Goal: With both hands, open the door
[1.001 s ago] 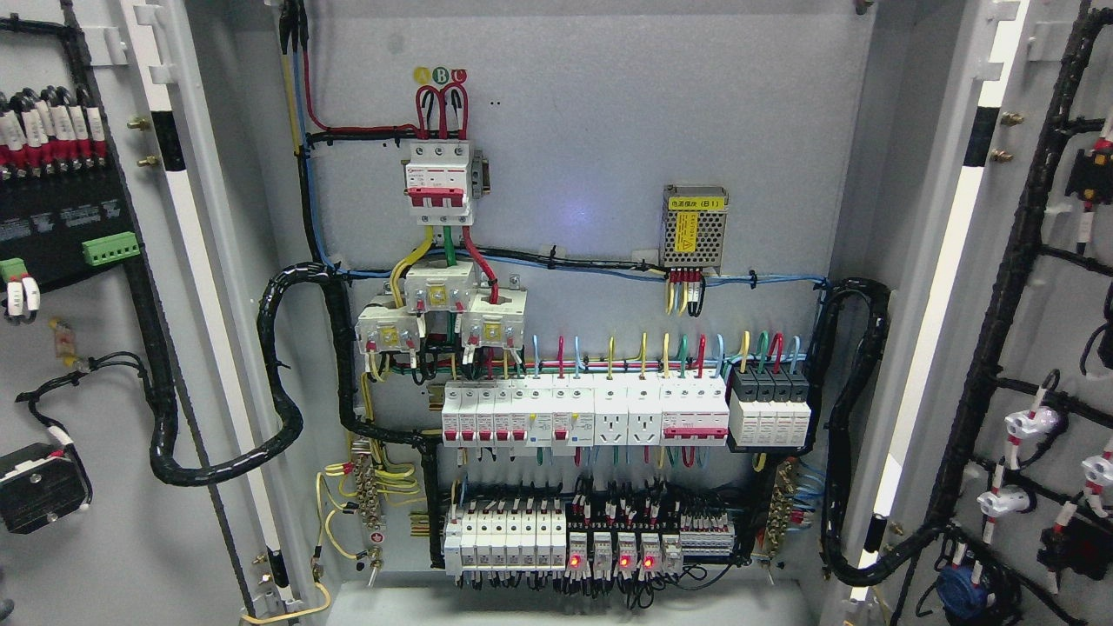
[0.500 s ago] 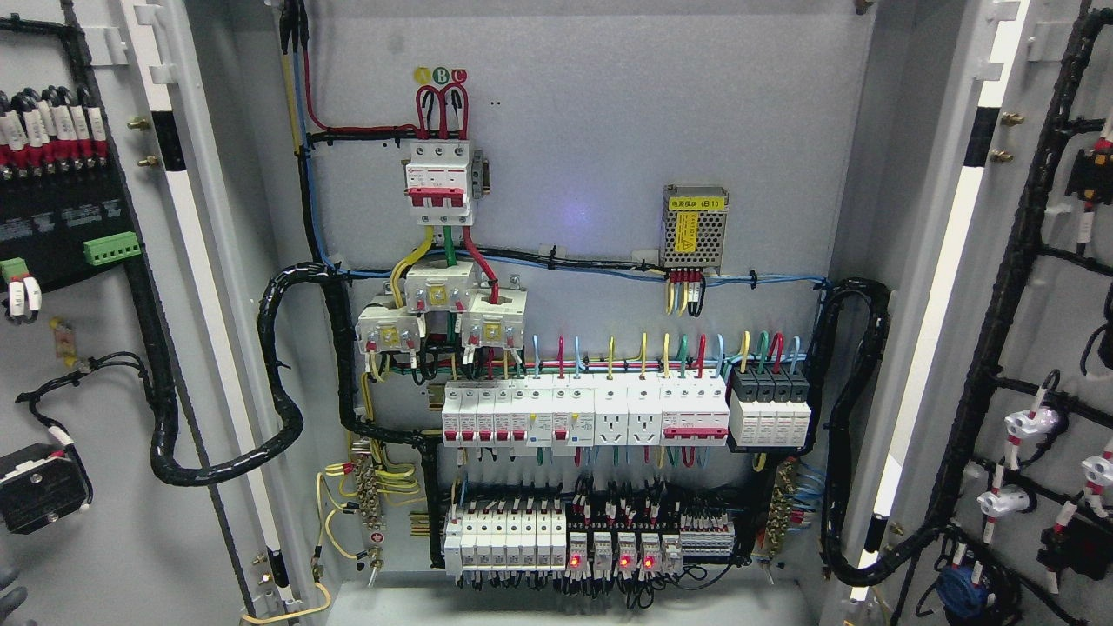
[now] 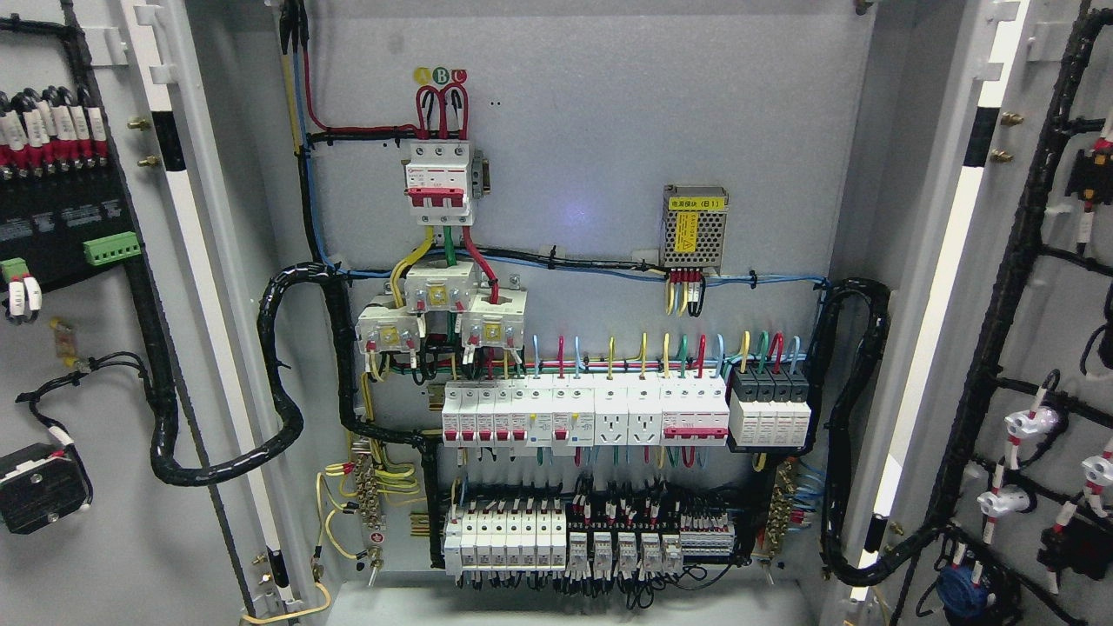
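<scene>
The electrical cabinet (image 3: 591, 113) stands wide open in the head view. Its left door (image 3: 87, 539) is swung out at the picture's left, with a black terminal block and cable loom on its inner face. Its right door (image 3: 1052, 322) is swung out at the right, carrying black cables and button backs. Neither of my hands nor either arm shows anywhere in the frame.
Inside are a red-and-white main breaker (image 3: 439, 178), a perforated power supply (image 3: 694, 228), a row of white breakers (image 3: 583, 413) and a lower row of relays (image 3: 609, 548). Thick black cable looms (image 3: 278, 417) hang between the doors and the cabinet.
Grey fingertips that showed at the bottom left corner half a second ago have dropped out of view. The red lights on the lower relays have gone dark. The doors have not moved.
</scene>
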